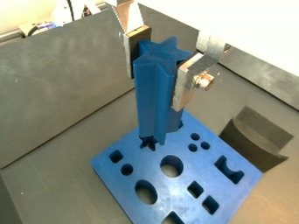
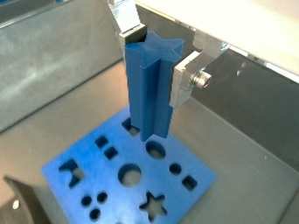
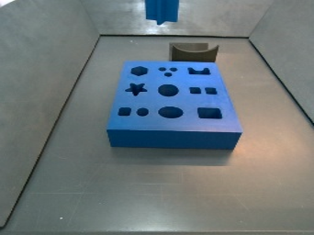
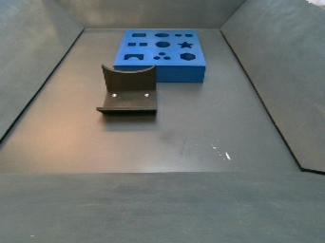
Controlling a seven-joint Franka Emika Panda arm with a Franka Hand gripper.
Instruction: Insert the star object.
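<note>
- My gripper (image 1: 160, 66) hangs above the blue block (image 1: 181, 175), its silver fingers (image 2: 184, 80) clamped on the star object (image 1: 153, 96), which hangs upright with its lower end well above the block's holes.
- In a side view only the peg's lower tip (image 3: 162, 9) shows, high above the block (image 3: 173, 106).
- The peg looks rigid, light and smooth-sided; I judge the hold near its top, pads flat on opposite ridges, guards against twisting.
- The star-shaped hole (image 3: 138, 89) awaits; the dark grey curved piece (image 4: 128, 91) lies apart.
</note>
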